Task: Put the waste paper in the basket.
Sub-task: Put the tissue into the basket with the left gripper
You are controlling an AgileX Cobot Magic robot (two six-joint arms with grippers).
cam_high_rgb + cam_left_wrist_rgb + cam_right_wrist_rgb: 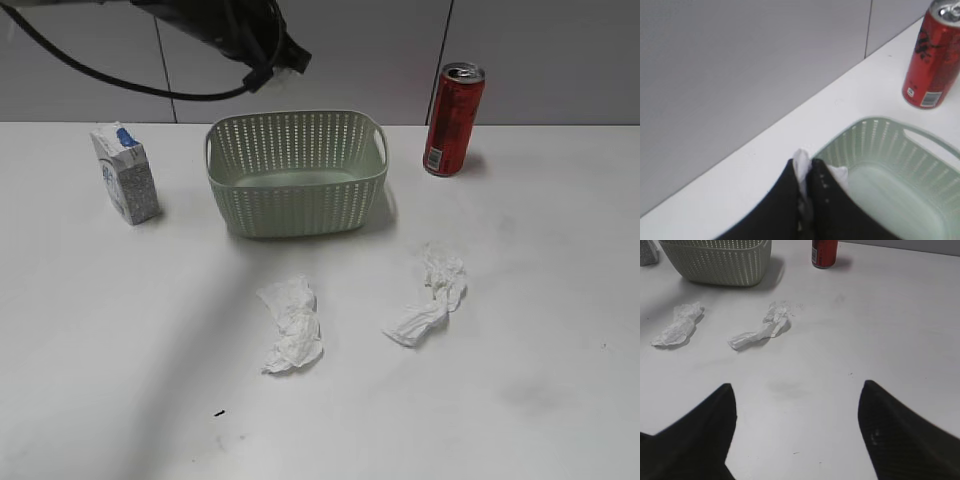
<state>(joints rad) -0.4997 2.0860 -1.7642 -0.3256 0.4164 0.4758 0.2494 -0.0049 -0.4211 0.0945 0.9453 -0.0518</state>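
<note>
The sage-green slotted basket (pixel 296 205) stands at the back middle of the table; its inside (pixel 900 200) looks empty. My left gripper (pixel 806 165) is shut on a white waste paper wad (pixel 801 165) and hangs above the basket's far rim (pixel 875 121). In the exterior view the left arm (pixel 240 35) is high above the basket and the jaws are in view near the top of the frame. Two more waste paper wads lie in front of the basket: one (pixel 291 325) (pixel 677 325) at the middle, one (pixel 432 297) (pixel 762 330) to its right. My right gripper (pixel 797 390) is open and empty, above bare table.
A red can (pixel 453 120) (pixel 932 60) (pixel 824 252) stands right of the basket at the back. An upright white-and-grey packet (pixel 125 172) with a blue mark stands to the basket's left. A grey wall runs behind the table.
</note>
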